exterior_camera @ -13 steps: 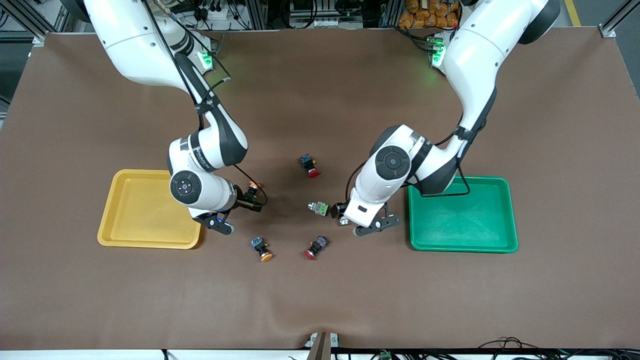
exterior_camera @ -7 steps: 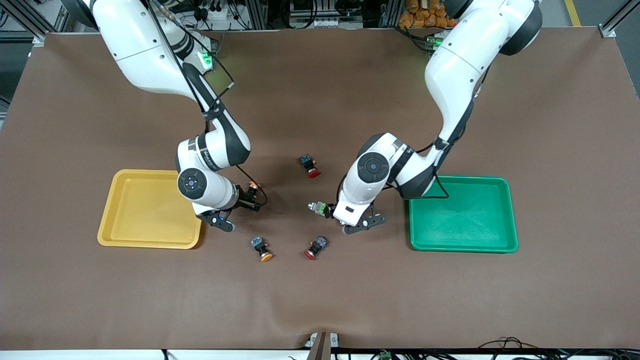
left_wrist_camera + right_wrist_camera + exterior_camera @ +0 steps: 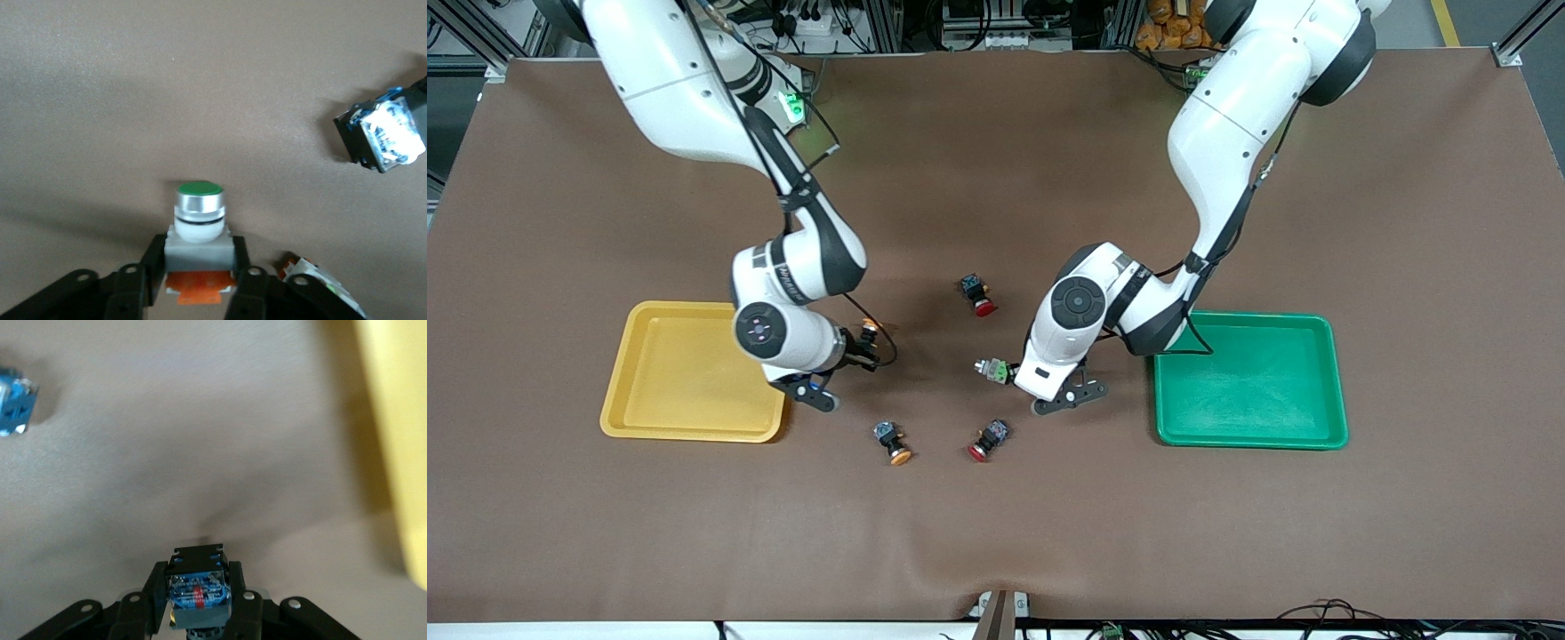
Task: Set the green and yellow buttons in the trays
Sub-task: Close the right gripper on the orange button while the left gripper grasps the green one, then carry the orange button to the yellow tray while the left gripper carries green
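Observation:
My left gripper point(image 3: 1009, 372) point(image 3: 198, 245) is shut on a green button point(image 3: 991, 366) point(image 3: 199, 217) with a pale grey body, a green cap and an orange block. It is low over the mat between the table's middle and the green tray point(image 3: 1254, 391). My right gripper point(image 3: 863, 347) point(image 3: 197, 570) is shut on a black-bodied yellow button point(image 3: 869, 332) point(image 3: 199, 590) beside the yellow tray point(image 3: 676, 373) point(image 3: 393, 420). Its blue label faces the right wrist camera. A second yellow-capped button point(image 3: 892, 442) lies nearer to the front camera.
Two red-capped black switches lie on the brown mat, one point(image 3: 978, 295) farther from the front camera and one point(image 3: 989, 439) nearer. A black switch body point(image 3: 383, 130) shows in the left wrist view. A pale piece point(image 3: 317, 280) pokes out beside a left finger.
Both grippers have gone from open to shut on their buttons. The left hand slid in over the green button. The right hand has shifted slightly toward the yellow tray.

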{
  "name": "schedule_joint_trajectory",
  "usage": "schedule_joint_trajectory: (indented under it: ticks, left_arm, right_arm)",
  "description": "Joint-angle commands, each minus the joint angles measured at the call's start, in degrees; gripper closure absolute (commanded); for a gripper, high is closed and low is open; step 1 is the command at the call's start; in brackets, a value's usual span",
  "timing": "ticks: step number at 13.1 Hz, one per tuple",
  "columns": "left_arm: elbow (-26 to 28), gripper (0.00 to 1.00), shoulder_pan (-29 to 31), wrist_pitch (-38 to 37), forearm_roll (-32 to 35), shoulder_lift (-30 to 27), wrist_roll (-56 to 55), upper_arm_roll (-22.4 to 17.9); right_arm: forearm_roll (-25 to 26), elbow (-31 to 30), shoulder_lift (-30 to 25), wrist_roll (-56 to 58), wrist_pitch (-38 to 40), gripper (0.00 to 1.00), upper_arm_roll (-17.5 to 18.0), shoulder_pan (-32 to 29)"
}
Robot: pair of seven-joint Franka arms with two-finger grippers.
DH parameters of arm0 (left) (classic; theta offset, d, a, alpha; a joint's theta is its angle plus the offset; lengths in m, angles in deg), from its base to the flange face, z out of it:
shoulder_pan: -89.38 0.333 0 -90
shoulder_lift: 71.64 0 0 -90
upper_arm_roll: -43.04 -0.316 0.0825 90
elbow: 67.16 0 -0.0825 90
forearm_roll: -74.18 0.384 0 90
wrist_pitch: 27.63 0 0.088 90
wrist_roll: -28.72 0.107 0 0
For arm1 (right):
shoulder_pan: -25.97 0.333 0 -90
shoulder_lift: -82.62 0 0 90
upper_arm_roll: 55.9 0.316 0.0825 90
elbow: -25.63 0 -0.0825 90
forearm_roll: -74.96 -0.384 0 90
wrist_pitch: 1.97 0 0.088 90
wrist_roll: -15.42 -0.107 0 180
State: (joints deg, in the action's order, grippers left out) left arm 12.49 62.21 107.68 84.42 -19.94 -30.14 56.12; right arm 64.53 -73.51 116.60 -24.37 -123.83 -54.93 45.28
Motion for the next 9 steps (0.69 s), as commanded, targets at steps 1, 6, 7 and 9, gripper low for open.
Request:
schedule_joint_trajectory:
  ticks: [1,6,7,9]
  left_arm:
    - [-1.2,0.83,-1.1,0.5,1.7,0.7,-1.7,-1.1]
    - [-1.2,1.00,1.5,-12.8,3.5,-8.4,1.5,-1.5]
    - [-1.1,1.00,2.4,-15.7,3.2,-11.1,3.4,-1.2]
    - [-0.5,1.00,5.4,-20.7,2.7,-15.1,6.2,-0.8]
  right_arm:
    - [-0.6,2.3,-4.1,4.3,8.8,1.00,0.5,-5.1]
    - [1.3,2.4,-5.1,20.6,9.5,1.00,-1.2,-13.7]
    - [1.2,2.4,-5.2,24.7,10.1,1.00,-1.8,-14.9]
    - [1.3,2.2,-4.5,31.9,9.5,1.00,-3.9,-17.3]
